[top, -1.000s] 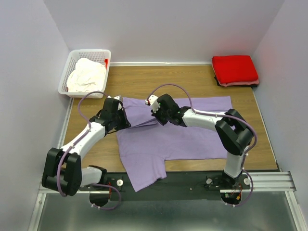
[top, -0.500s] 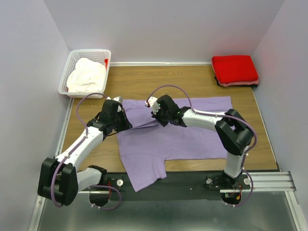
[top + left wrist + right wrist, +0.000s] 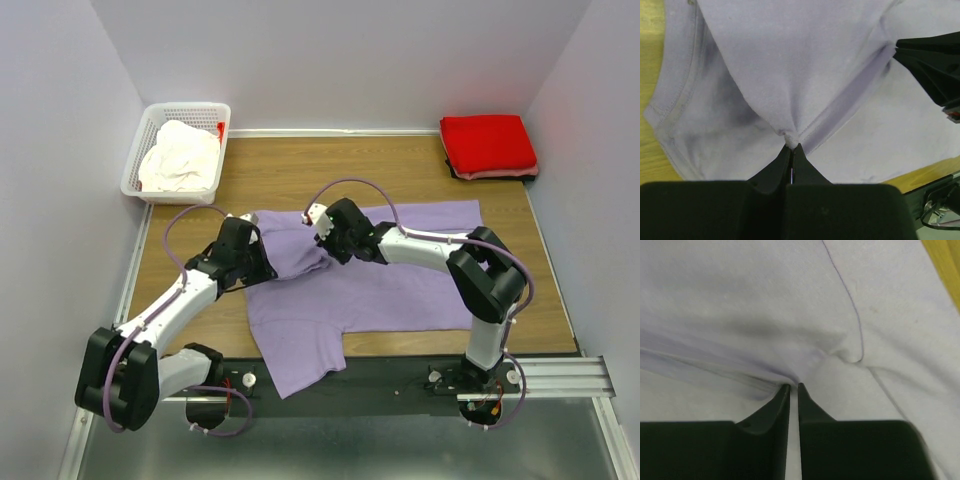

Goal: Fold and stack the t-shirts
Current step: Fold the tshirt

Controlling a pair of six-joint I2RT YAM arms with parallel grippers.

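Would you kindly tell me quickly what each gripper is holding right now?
Left gripper: closed on the lavender t-shirt.
Right gripper: closed on the same t-shirt.

Pale lavender walls [image 3: 340, 60] enclose a wooden table [image 3: 330, 170] with a metal rail [image 3: 575, 373] along its near edge.

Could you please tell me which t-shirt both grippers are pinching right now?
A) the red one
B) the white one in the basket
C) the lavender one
C: the left gripper and right gripper are each shut on a fold of the lavender t-shirt.
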